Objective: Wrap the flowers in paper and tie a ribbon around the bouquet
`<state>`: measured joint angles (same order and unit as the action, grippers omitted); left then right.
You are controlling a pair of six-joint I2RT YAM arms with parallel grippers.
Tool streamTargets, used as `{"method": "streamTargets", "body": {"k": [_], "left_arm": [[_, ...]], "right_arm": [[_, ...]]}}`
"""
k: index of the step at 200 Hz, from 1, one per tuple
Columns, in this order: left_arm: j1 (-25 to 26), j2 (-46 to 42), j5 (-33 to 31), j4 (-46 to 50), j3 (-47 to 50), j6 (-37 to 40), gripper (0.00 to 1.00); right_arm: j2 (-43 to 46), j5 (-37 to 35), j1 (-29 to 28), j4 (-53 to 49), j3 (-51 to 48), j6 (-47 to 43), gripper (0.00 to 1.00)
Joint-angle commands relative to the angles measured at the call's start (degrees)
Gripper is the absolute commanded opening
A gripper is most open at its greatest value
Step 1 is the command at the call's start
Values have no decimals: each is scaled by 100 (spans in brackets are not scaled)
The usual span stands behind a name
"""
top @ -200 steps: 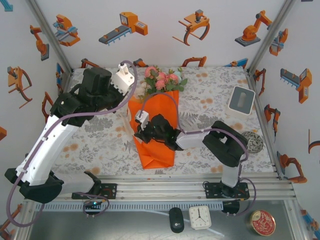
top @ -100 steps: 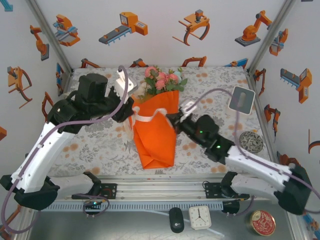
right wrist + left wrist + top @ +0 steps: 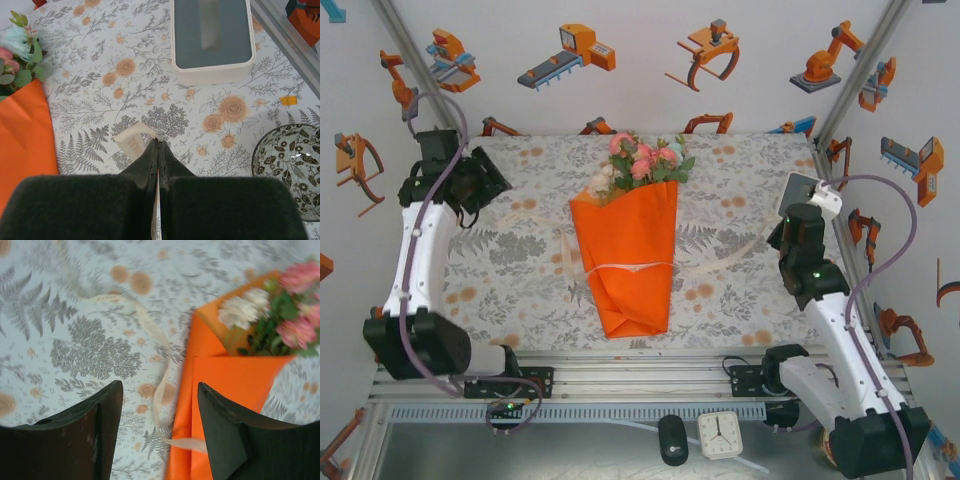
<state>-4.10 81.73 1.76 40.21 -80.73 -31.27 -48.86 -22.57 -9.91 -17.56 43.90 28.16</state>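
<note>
Left arm reared up along the left edge of the desk point(image 3: 740, 170), elbow low, wrist bent inward. The left end effector point(image 3: 480, 182) sits at about 10 o'clock from the bouquet point(image 3: 625, 250), well apart from it. In its wrist view the two dark fingers point(image 3: 95, 435) stand clearly apart, with nothing between them and nothing touched. Right arm reaches up the right side, with the right end effector point(image 3: 780, 238) at 3 o'clock of the bouquet. In the right wrist view the jaws are pressed together on the ribbon point(image 3: 134, 139), a short cream loop poking out past the tips. Bouquet lies mid-desk, flowers point(image 3: 640, 160) toward 12 o'clock, the orange paper point(image 3: 632, 225) cone tapering toward 6. Top view: ribbon crosses the cone's lower half and runs off toward 3 o'clock. Left wrist view adds a slack tail curling over the desk beside the cone. Right wrist view takes in a white box point(image 3: 212, 37) at 12 o'clock and a patterned bowl point(image 3: 290, 165) at 4.
</note>
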Motion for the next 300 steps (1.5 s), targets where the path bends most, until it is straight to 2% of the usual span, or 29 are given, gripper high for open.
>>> {"method": "streamTargets", "body": {"k": [1,28,66,102,126,142,162,170,184,192,206,217,252,267,282,300], "left_arm": [[-377,744,-106,-65,139,-1371,56],[-767,1758,-276,-408,56,-2028,55],[-847,2951,-948,-374,-708,-1835,59],[-847,3746,-998,-259,-1309,-1525,59],[-842,4040,-867,-178,-1497,-1436,49],[-847,4122,-759,-19,-1577,-1387,47],[-829,4089,-915,79,-1566,-1356,42],[-834,4103,-911,137,-1580,-1330,35],[-847,4034,-625,146,-1536,-1211,10],[-839,3854,-542,185,-1412,-1185,0],[-838,3148,-524,214,-913,-1239,0],[-838,2331,-600,186,-338,-1300,0],[-951,-938,-953,624,1283,-1615,0],[-1171,-2162,-1056,818,1781,-1922,0],[-1370,-2873,-1209,1249,1926,-2100,0],[-1427,-3110,-1504,1691,1914,-2185,0]], "right_arm": [[-41,282,26,-118,288,145,0],[-133,618,24,-128,375,106,0],[-140,668,24,-166,408,4,0],[-154,735,24,-209,474,-5,0],[-183,730,24,-298,584,9,0],[-153,627,24,-422,672,14,0],[-118,412,24,-597,770,5,0],[-101,296,24,-689,819,19,0],[-29,-10,24,-860,901,51,0],[45,-208,24,-946,943,21,0],[262,-702,25,-1041,1002,-211,0],[459,-1368,26,-1120,1047,-453,0],[1252,-3750,97,-1178,1090,-1008,0],[1520,-4261,155,-1099,1078,-1196,0],[1709,-4730,230,-718,938,-1595,0],[1765,-5004,415,-125,764,-2192,0]]}}
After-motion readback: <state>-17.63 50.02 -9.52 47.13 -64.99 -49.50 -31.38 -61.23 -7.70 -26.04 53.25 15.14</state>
